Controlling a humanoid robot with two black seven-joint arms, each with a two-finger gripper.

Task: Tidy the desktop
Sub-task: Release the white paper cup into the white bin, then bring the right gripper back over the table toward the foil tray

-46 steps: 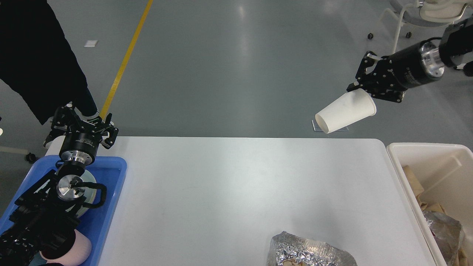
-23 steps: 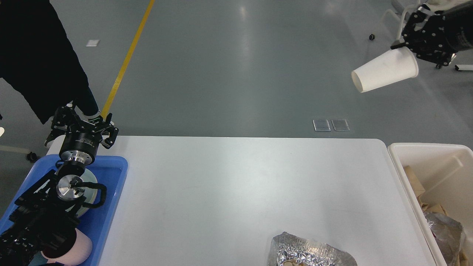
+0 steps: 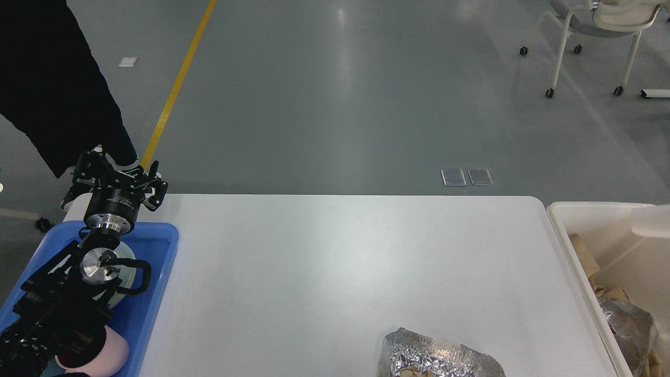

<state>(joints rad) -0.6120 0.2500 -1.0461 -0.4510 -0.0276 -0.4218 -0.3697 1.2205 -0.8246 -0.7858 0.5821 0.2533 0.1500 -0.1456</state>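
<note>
The desktop [image 3: 335,262] is a wide white table top with rounded corners. A crumpled foil wrapper [image 3: 439,358] lies on it at the near edge, right of the middle. My left gripper [image 3: 118,173] hovers over the table's far left corner, open, with nothing between its fingers. My right gripper is out of view. A pale blurred shape [image 3: 651,220], possibly a white paper cup, shows at the right edge over the bin.
A blue plastic tray [image 3: 157,246] at the left holds a pink cup [image 3: 112,353] and a white dish [image 3: 128,256] partly under my left arm. A cream-white bin [image 3: 576,220] at the right holds foil and brown paper. A wheeled chair [image 3: 596,21] stands far right.
My right gripper, holding a white paper cup, moved to the right and has left the view. A pale blur now shows over the bin. The left arm has not moved.
</note>
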